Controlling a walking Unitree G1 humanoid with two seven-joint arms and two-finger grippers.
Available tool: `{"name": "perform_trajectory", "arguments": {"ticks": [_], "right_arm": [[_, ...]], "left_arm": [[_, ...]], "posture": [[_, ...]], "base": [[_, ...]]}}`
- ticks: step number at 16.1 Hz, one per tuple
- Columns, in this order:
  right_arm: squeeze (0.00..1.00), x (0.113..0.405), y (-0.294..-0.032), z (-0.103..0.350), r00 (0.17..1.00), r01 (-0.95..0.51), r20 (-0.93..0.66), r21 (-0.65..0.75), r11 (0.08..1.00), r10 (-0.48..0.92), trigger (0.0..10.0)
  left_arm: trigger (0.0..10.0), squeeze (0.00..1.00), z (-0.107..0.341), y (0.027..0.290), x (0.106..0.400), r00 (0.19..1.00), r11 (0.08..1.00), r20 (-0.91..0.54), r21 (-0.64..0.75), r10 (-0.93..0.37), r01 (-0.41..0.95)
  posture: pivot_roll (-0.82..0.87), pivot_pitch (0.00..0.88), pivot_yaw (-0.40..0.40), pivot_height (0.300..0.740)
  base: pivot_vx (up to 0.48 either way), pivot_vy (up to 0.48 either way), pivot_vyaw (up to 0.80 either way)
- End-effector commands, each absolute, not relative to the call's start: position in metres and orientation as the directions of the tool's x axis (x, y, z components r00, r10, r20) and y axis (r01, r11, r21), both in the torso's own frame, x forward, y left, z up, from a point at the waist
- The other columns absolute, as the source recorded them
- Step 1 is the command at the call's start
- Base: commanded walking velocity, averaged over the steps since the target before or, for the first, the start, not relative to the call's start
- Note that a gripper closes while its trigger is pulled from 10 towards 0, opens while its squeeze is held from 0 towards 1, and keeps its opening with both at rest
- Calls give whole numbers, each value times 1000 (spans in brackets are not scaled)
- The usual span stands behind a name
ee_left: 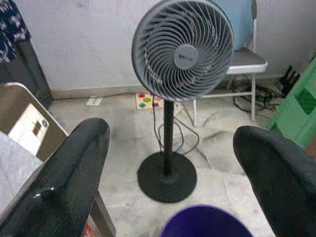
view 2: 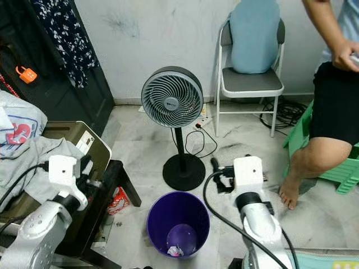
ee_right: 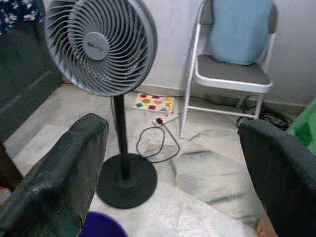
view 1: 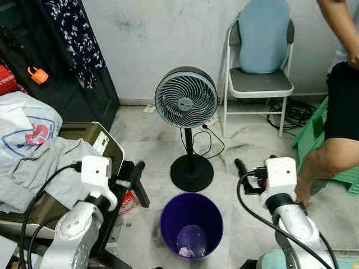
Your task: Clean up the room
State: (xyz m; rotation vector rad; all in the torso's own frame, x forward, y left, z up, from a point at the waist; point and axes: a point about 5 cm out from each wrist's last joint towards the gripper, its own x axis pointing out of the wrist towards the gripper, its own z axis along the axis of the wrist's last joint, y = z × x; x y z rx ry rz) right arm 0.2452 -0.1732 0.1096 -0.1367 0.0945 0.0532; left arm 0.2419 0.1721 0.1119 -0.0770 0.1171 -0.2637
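Hands both raised at the near edge of the scene, each spread wide and holding nothing; left hand [ee_left: 168, 173] shows two black fingers [ee_left: 64, 182] far apart in its wrist view, right hand [ee_right: 173, 177] likewise. Purple waste bin [view 1: 191, 224] stands on the floor between and just below the two hands, upright, with a little crumpled litter [view 1: 187, 252] lying at its bottom; its rim shows just beyond the left hand in the left wrist view. Grey pedestal fan [view 1: 186, 98] stands straight ahead of both hands, beyond the bin, its round black base [view 1: 192, 172] near the bin's far rim, its cable [view 1: 210, 143] looping on the floor. White folding chair [view 1: 259, 84] with a blue cushion [view 1: 263, 36] against its back stands at the wall, ahead and outboard of the right hand. Person's bare leg [view 1: 322, 159] and foot rest on the floor just outboard of the right hand. Grey garment [view 1: 33, 168] and a white printed bag [view 1: 25, 126] lie piled outboard of the left hand; a red packet [view 1: 128, 203] lies on the floor close beside that hand.
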Motion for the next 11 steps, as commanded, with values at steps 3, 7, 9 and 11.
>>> {"name": "perform_trajectory", "arguments": {"ticks": [3,7,9,11], "right_arm": [[0,254,-170,113,995,-62,-84,-150,987,50,10000],[0,261,-167,126,997,-74,-34,-183,980,69,10000],[0,263,-164,124,994,-105,-44,-173,979,99,10000],[0,264,-159,124,991,-133,-49,-175,975,127,10000]], "left_arm": [[10000,0,115,178,250,973,975,-76,-75,-216,211],[10000,0,117,167,261,979,978,-33,-65,-203,200],[10000,0,121,164,262,982,980,-12,-61,-188,187],[10000,0,118,171,259,989,988,-22,-58,-146,144]], "posture": [[-206,0,112,740],[-223,0,89,740],[-203,0,74,740],[-190,0,61,740]], "base": [[0,0,0],[0,0,552],[0,0,800],[0,0,800]]}}
